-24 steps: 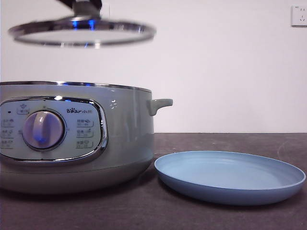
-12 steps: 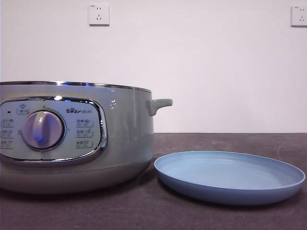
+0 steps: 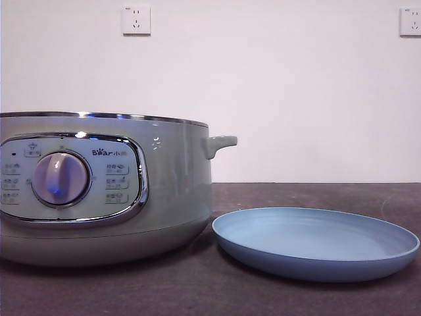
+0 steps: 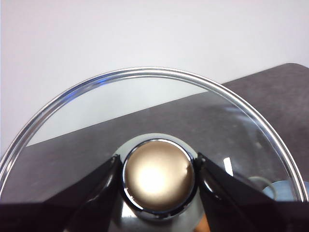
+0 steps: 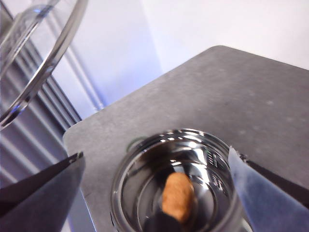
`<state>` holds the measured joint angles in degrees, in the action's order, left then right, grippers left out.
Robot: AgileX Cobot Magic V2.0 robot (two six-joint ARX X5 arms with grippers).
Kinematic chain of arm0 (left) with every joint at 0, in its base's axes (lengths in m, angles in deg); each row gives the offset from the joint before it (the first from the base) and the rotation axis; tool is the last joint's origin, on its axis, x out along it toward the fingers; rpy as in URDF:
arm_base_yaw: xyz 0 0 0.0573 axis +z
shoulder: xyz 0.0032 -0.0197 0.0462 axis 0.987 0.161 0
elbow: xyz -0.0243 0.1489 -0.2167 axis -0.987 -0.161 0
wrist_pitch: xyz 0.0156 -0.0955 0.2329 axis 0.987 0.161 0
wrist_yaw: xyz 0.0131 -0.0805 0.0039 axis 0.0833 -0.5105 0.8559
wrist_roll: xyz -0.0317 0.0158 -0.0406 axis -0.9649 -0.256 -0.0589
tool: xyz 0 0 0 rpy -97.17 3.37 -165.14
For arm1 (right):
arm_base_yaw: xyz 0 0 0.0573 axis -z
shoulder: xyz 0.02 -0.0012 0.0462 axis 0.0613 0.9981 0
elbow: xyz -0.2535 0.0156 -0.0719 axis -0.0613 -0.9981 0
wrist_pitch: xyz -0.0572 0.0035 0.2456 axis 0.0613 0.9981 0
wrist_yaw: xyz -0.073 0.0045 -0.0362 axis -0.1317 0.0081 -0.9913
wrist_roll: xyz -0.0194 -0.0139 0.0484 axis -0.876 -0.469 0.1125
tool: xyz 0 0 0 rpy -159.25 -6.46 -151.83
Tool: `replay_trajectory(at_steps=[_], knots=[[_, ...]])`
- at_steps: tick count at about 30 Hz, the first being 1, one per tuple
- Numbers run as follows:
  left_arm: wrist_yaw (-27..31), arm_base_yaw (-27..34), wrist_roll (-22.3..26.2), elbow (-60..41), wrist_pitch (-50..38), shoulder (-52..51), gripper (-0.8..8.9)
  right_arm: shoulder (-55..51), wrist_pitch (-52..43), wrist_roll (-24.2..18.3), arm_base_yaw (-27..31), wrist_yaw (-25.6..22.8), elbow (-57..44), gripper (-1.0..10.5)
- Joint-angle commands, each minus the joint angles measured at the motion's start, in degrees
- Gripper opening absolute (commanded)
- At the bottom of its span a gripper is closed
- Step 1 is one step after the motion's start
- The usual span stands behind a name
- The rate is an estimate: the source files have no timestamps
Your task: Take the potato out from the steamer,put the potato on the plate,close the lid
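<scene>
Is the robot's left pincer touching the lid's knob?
Touching. In the left wrist view, the left pincer has both black jaws pressed against the sides of the knob of the lid, holding it up.

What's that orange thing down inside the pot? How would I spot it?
Find the big round sage-green steamer on the dark table. Look into its shiny steel bowl from above: the oval orange-brown potato lies on the bottom, the only matte, warm-coloured thing among mirror-bright metal.

The sage-green steamer (image 3: pixel 99 187) stands open on the dark surface, the orange-brown potato (image 5: pixel 176 195) lying in its shiny steel bowl. The light blue plate (image 3: pixel 316 243) sits empty just beside it. The glass lid (image 4: pixel 145 121) hangs aloft, its knob (image 4: pixel 158 176) clamped between the left gripper's (image 4: pixel 158 181) jaws.
</scene>
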<state>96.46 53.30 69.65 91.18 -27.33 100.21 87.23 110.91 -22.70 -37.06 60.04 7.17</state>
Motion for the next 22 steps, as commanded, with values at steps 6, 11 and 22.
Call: replay_trajectory(at_steps=[6,11,22], knots=[[8.57,0.07,0.13,1.09,3.93,-7.80,-0.09,11.85,1.42,-3.54,-7.13,-4.26,9.03,5.0],[11.21,0.07,-0.76,1.09,6.03,-10.99,-0.09,20.31,2.67,-4.96,-9.64,-7.82,13.66,5.0],[12.44,0.07,-3.43,1.11,8.79,-13.46,-0.09,33.92,2.64,-6.60,-11.72,-14.12,16.17,5.0]])
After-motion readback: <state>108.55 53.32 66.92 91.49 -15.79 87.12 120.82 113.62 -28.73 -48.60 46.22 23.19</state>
